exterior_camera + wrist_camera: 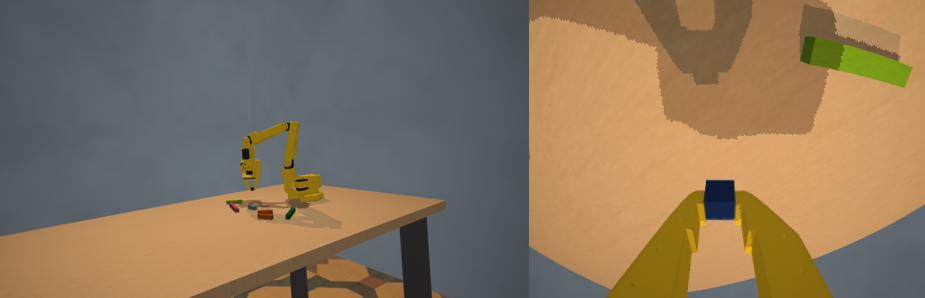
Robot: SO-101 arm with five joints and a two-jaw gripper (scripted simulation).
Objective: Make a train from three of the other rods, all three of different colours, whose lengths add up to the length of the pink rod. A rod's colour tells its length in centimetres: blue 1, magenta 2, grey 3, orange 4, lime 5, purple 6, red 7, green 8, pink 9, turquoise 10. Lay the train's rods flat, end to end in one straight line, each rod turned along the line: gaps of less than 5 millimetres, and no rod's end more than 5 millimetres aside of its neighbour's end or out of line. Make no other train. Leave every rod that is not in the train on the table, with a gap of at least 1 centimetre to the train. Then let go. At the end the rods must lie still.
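My gripper point(252, 188) hangs above the table's far edge, shut on a small blue rod point(719, 200) held between the fingertips; the blue rod also shows in the exterior view point(252, 188). A lime rod point(233, 202) lies flat on the table below and in front of it; in the wrist view the lime rod point(856, 61) is at the upper right. A grey rod point(252, 207) lies near the middle of the group.
Two orange rods point(265, 214) lie side by side. A green rod point(290, 213) lies to their right. The arm's base point(305, 188) stands at the table's far edge. The table's far edge runs just under the gripper.
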